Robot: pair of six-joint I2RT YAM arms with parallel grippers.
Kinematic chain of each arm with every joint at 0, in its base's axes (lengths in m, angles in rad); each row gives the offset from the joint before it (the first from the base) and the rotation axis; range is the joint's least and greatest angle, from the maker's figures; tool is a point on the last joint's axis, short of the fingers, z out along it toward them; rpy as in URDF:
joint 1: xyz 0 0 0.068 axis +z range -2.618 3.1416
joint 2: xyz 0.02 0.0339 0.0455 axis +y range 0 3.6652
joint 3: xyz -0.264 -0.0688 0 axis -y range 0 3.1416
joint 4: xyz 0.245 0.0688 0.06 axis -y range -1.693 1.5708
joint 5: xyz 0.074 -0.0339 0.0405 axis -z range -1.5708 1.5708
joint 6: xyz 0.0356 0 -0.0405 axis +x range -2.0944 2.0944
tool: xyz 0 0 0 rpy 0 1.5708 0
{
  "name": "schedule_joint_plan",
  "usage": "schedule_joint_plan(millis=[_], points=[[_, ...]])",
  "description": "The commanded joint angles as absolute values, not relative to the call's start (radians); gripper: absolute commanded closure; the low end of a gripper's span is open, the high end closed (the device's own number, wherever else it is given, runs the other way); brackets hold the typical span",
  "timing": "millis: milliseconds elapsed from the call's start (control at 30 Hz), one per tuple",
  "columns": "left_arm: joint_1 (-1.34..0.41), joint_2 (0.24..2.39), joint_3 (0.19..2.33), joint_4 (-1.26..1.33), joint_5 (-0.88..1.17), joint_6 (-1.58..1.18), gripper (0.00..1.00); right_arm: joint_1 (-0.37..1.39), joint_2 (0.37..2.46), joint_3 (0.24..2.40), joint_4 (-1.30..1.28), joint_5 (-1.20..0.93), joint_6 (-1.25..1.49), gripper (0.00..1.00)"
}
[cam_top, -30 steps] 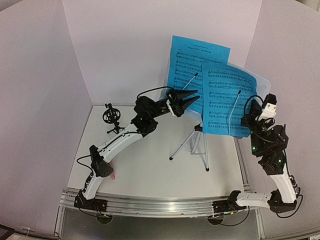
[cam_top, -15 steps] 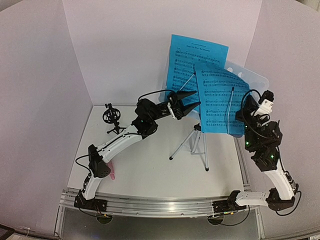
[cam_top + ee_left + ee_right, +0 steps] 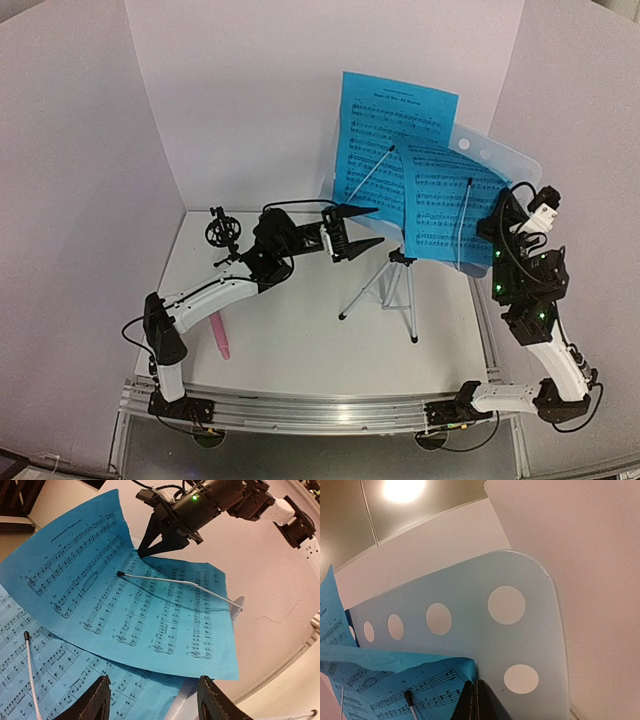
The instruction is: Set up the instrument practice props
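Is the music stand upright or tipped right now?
Upright: the music stand rests on its spread tripod legs, with both blue pages leaning on it.

Two blue paper sheet-music pages: the front page at the tips of the right jaws, the rear page ahead of the left jaws. Two thin white wire retainers: the left retainer across the rear page, the right retainer across the front page. One silver tripod music stand with one pale perforated desk; five round holes show whole above the right jaws. One pink stick microphone and one small black tripod mic mount, both behind the left jaws.
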State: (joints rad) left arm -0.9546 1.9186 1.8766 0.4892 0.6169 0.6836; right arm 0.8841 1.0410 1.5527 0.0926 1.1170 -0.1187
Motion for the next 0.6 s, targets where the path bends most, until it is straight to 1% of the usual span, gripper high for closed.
schedule_joint_plan(millis=[0,167,233,333,567], points=[[-0.962,1.771,1.774,0.390,0.664,0.526,0.44,0.879,1.020,1.519,0.177,1.124,-0.085,1.00],[-0.963,1.743,1.759,0.253,0.594,0.202,0.58,0.880,1.008,1.488,0.237,1.117,-0.068,1.00],[-0.963,1.745,1.751,0.209,0.583,0.075,0.58,0.879,1.006,1.472,0.278,1.112,-0.071,1.00],[-0.963,1.761,1.749,0.177,0.565,-0.029,0.54,0.880,1.013,1.460,0.346,1.116,-0.094,1.00],[-0.963,1.783,1.765,0.199,0.525,-0.026,0.54,0.880,1.016,1.396,0.579,1.111,-0.157,1.00]])
